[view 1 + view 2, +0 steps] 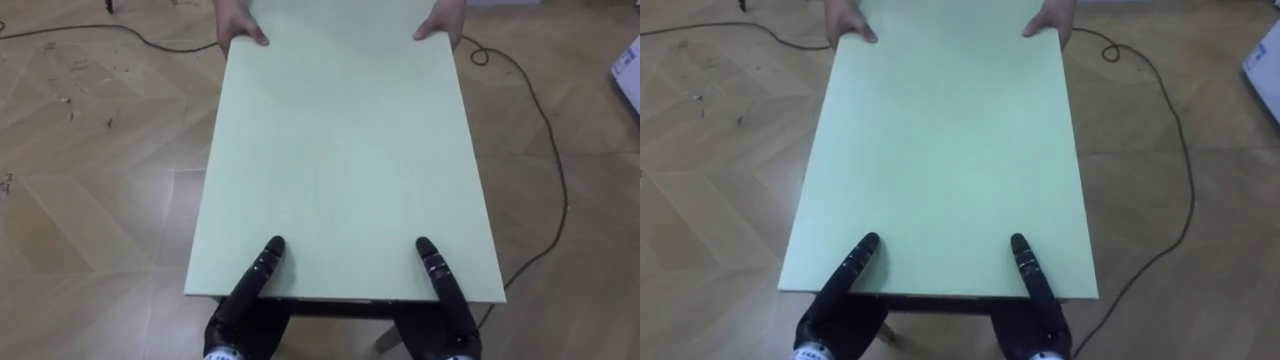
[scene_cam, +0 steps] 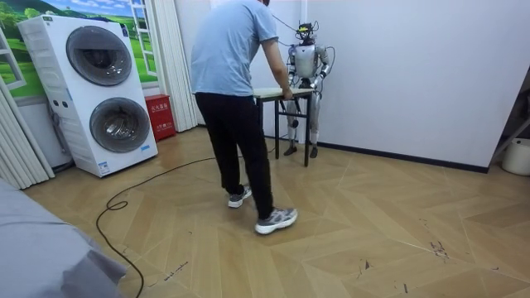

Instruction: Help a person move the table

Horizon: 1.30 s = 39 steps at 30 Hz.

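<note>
Where the robot stands: at the near short edge of the pale green worktop (image 1: 340,150), facing a person (image 2: 236,99).
Left hand (image 1: 238,305): thumb on top, fingers holding that edge.
Right hand (image 1: 450,305): same hold.
Far edge: the person grips both corners.

No writing can be read anywhere. In the room view a red box (image 2: 158,116), at about nine o'clock from the table (image 2: 270,91) and just beside the washer (image 2: 93,91), carries pale marks on its front, too small to make out. The washer's panels show no legible label or number.
</note>
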Tool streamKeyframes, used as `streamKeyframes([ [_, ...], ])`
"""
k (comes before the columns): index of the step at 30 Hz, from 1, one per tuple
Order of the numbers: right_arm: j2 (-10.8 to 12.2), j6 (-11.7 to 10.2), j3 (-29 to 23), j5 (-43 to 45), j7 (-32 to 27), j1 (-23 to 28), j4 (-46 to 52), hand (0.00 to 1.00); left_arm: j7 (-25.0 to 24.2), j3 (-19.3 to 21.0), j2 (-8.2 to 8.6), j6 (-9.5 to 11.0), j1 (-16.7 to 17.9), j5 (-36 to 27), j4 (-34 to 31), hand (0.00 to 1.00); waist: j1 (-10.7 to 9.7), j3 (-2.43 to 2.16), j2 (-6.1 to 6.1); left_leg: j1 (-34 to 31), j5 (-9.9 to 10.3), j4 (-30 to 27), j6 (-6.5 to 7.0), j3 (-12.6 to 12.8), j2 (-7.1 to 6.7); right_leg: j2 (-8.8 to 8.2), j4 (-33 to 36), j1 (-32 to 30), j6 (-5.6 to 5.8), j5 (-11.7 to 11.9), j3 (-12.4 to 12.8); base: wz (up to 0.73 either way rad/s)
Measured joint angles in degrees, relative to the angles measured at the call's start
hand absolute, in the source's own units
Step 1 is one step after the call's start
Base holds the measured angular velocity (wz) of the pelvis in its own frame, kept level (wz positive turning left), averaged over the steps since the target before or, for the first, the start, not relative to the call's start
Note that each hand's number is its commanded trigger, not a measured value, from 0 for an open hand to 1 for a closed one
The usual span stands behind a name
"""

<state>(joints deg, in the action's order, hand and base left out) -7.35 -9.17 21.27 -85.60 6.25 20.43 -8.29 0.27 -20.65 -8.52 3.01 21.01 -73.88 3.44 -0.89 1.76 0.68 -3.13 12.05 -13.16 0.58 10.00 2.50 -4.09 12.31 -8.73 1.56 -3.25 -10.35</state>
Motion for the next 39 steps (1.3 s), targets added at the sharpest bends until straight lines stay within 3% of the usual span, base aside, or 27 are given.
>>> streamKeyframes([
  [8,0.11,-0.07,0.04,0.21,0.98,-0.21,0.00,1.00,-0.72,0.41,0.28,0.06,0.55,0.41,-0.48,1.00,1.73,-0.01,0.10,-1.31,-0.20,0.17,-0.29,-2.29,0.08,0.07,-0.73,0.18,-0.03,0.00,-1.54,0.12],
  [14,-0.81,-0.55,-0.09,1.41,1.49,-0.83,0.20,1.00,-0.72,0.09,1.29,0.70,0.53,-0.13,-0.42,1.00,1.11,0.04,-0.12,-4.34,-0.07,-2.62,-0.60,-6.65,0.26,-0.16,-0.70,1.07,-0.27,-0.47,-5.81,0.45],
  [17,-1.51,-0.82,-0.22,1.05,1.48,-1.35,0.40,1.00,-0.71,-0.41,1.36,0.80,-0.37,-0.78,0.25,1.00,0.50,0.20,-1.33,-5.64,-0.18,-3.91,-0.77,-8.42,-0.03,-0.74,-0.70,2.54,-0.23,-1.94,-8.36,0.75],
  [18,-1.86,-0.80,-0.19,0.80,1.48,-1.35,0.56,1.00,-0.71,-0.69,1.28,0.80,-0.43,-1.29,0.36,1.00,-0.44,0.01,-2.04,-6.26,-0.47,-4.32,-0.92,-8.33,-0.06,-1.20,-0.68,3.16,-0.12,-2.51,-10.38,0.78],
  [19,-2.16,-0.80,-0.19,0.72,1.48,-1.34,0.63,1.00,-0.71,-0.98,1.19,0.80,-0.49,-1.96,0.36,1.00,-0.89,0.11,-2.44,-6.38,-0.77,-4.34,-0.90,-7.78,0.00,-1.50,-0.66,3.68,-0.02,-2.85,-11.34,1.02],
  [21,-2.49,-0.73,-0.17,0.46,1.48,-1.23,0.78,1.00,-0.71,-1.71,0.96,0.85,-0.52,-2.63,0.33,1.00,-2.16,-0.01,-3.36,-6.32,-2.23,-3.36,-0.37,-2.62,0.28,-3.04,0.40,4.68,0.45,-4.29,-15.22,0.98],
  [23,-2.46,-0.73,-0.14,0.46,1.44,-1.26,1.11,1.00,-0.71,-1.70,1.02,1.20,-0.55,-2.34,0.26,1.00,-1.91,-0.13,-3.54,-6.16,-3.32,-2.32,-0.18,-1.95,-0.10,-3.83,0.96,4.76,0.60,-4.71,-16.98,0.59],
  [25,-2.49,-0.72,-0.04,0.44,1.42,-1.33,1.16,1.00,-0.71,-1.42,0.93,1.32,-0.55,-1.89,0.25,1.00,-0.28,-0.11,-3.48,-6.38,-3.59,-2.15,-0.03,-1.32,-0.25,-4.21,1.41,4.87,0.84,-5.15,-16.56,0.34],
  [30,-2.14,-0.61,0.08,0.62,0.85,-1.33,1.15,1.00,-0.71,-1.45,0.84,1.52,-0.30,-1.99,0.36,1.00,0.22,0.28,-2.85,-7.28,-4.26,-2.50,1.07,-1.40,-1.75,-6.62,5.05,4.85,2.19,-7.06,-16.63,0.50],
  [33,-2.04,-0.13,-0.12,0.58,0.85,-1.34,1.15,1.00,-0.71,-1.35,0.77,1.54,-0.30,-1.99,0.35,1.00,1.19,0.44,-1.99,-8.29,-4.69,-2.73,1.72,-4.07,-3.08,-7.18,5.51,5.26,2.74,-7.41,-15.62,0.61],
  [36,-2.20,0.52,-0.55,0.58,0.85,-1.31,1.14,1.00,-0.71,-1.37,0.62,1.66,-0.34,-2.03,0.33,1.00,0.71,0.63,-1.54,-8.81,-4.97,-3.74,2.22,-8.44,-5.17,-7.27,5.37,7.15,3.57,-8.21,-11.18,0.84],
  [38,-2.23,0.54,-0.60,0.58,0.86,-1.41,1.33,1.00,-0.71,-1.86,0.22,2.45,-0.75,-2.03,0.32,1.00,0.66,0.61,-1.52,-9.51,-5.19,-4.44,2.46,-11.30,-6.42,-6.88,4.88,7.82,3.53,-8.67,-8.22,0.88],
  [39,-2.20,0.55,-0.51,0.55,0.86,-1.42,1.56,1.00,-0.71,-2.08,0.13,2.94,-0.92,-2.04,0.31,1.00,0.70,0.54,-1.41,-9.51,-5.40,-4.56,2.51,-12.89,-7.12,-6.45,3.95,8.41,3.51,-8.81,-5.44,0.61],
])
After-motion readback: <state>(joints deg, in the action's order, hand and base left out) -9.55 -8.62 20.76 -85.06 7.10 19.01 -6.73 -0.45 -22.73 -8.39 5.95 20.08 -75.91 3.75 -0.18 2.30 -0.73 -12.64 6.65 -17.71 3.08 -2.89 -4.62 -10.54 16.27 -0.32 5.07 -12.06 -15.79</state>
